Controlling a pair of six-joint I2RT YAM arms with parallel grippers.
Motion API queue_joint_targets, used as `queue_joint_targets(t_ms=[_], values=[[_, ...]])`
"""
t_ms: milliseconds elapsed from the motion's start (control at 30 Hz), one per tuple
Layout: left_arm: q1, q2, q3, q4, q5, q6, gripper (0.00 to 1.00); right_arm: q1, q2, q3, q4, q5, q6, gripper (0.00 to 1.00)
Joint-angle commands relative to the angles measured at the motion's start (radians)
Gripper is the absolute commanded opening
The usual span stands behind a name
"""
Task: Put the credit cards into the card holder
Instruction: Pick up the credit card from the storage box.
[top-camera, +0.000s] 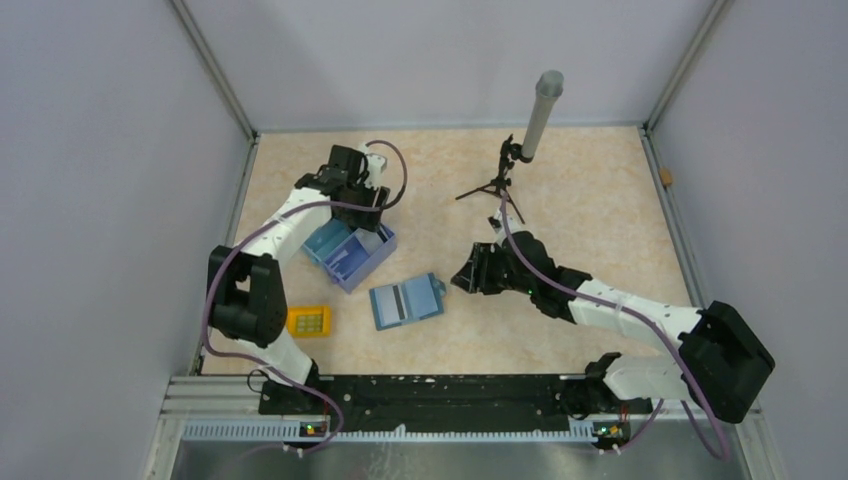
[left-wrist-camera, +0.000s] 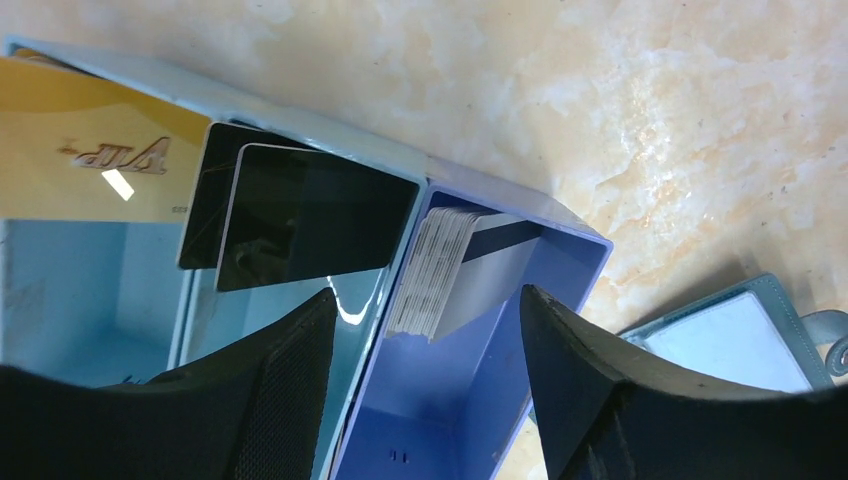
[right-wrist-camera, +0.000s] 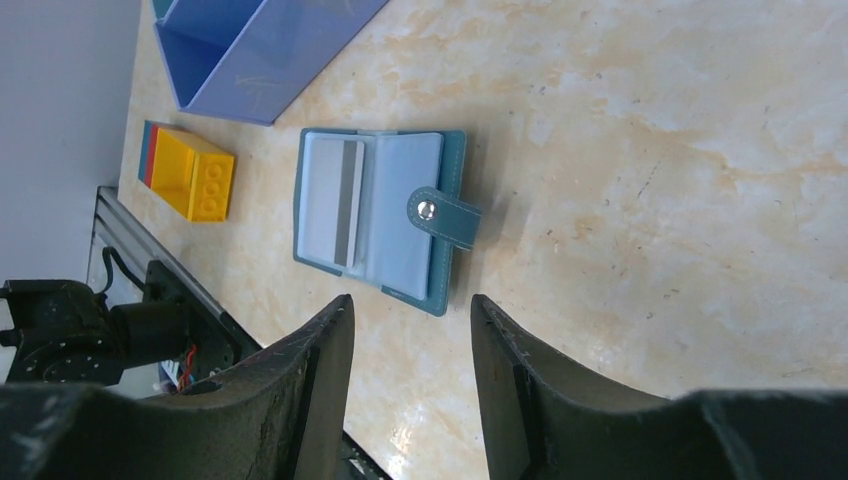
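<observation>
The card holder (top-camera: 405, 301) lies open on the table, teal outside and pale blue inside (right-wrist-camera: 375, 210), with a card showing a dark stripe (right-wrist-camera: 345, 205) in it and its clasp (right-wrist-camera: 440, 215) to one side. More credit cards stand in the blue partitioned box (top-camera: 352, 252): a gold one (left-wrist-camera: 80, 150), two black ones (left-wrist-camera: 300, 215) and a pale silvery stack (left-wrist-camera: 460, 270). My left gripper (left-wrist-camera: 428, 293) hangs open just above the stack's compartment, holding nothing; from above, the left gripper (top-camera: 362, 205) is over the box. My right gripper (right-wrist-camera: 411, 300) is open and empty beside the holder; from above, the right gripper (top-camera: 465, 275) is right of it.
A yellow studded block (top-camera: 309, 320) sits near the left arm's base, also in the right wrist view as the yellow block (right-wrist-camera: 200, 175). A small black tripod (top-camera: 497, 187) with a grey tube (top-camera: 540, 115) stands at the back. Grey walls enclose the table.
</observation>
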Motion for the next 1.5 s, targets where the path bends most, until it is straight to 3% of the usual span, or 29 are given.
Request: queue_joint_targets(t_ms=[0, 500, 1067, 1467], values=[[0.004, 0.026, 0.047, -0.008, 0.068, 0.027, 0.68, -0.022, -0.033, -0.010, 0.047, -0.028, -0.008, 0.46], [0.009, 0.101, 0.051, -0.003, -0.008, 0.015, 0.62, -0.029, -0.018, -0.031, 0.102, -0.068, 0.024, 0.46], [0.009, 0.061, 0.040, 0.000, -0.039, 0.016, 0.46, -0.031, -0.023, -0.050, 0.117, -0.075, 0.042, 0.45], [0.012, 0.041, 0.039, -0.004, -0.078, 0.017, 0.43, -0.031, -0.020, -0.049, 0.118, -0.079, 0.043, 0.44]])
